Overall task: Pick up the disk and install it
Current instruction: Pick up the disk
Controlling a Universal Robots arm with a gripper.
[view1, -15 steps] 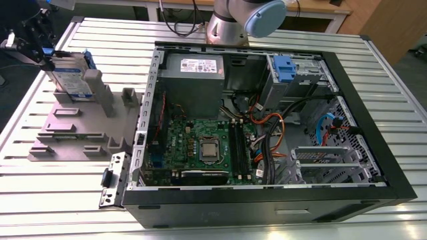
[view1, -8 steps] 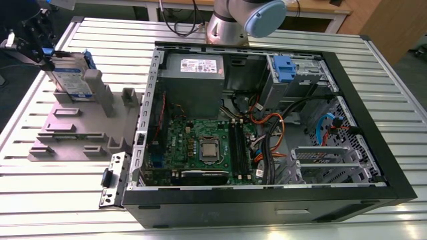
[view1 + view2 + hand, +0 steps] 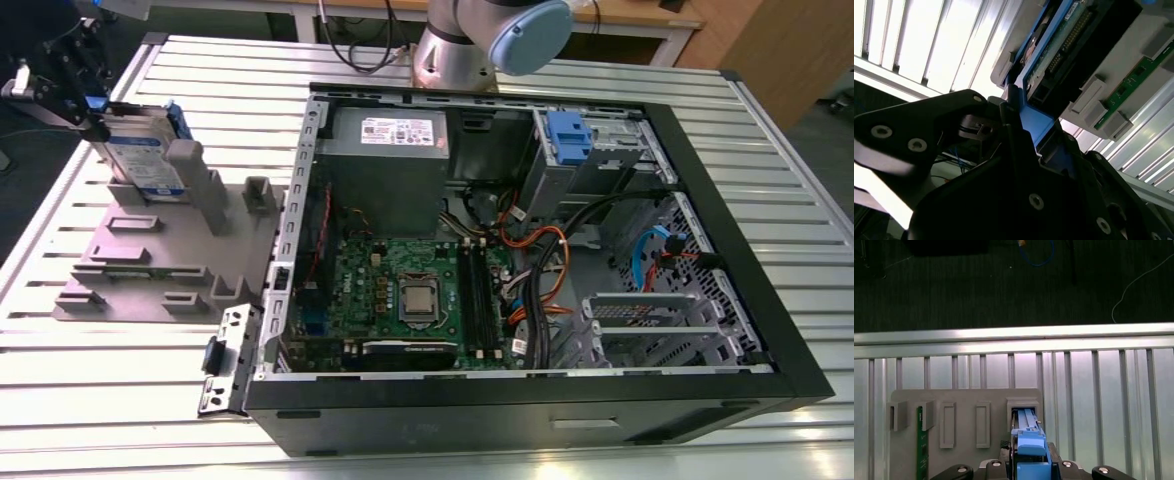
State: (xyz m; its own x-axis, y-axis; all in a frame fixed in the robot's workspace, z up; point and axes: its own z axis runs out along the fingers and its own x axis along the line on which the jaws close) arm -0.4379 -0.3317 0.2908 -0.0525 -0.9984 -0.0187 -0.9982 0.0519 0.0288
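Pick-up in hand: upper left of the exterior view, your tool (image 3: 80,100) clamps the disk (image 3: 144,160), upright in the grey rack (image 3: 147,250). Second wrist view, centre: blue frame (image 3: 1036,122) pinched. First wrist view, bottom centre: slot (image 3: 1024,407) just ahead, so lifting probably calls for a straight pull.

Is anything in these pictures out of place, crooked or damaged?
Nothing stands out. The disk stands on edge in a slot of the grey holder, with the gripper at its top edge. The computer case lies open, and its cables are inside it.
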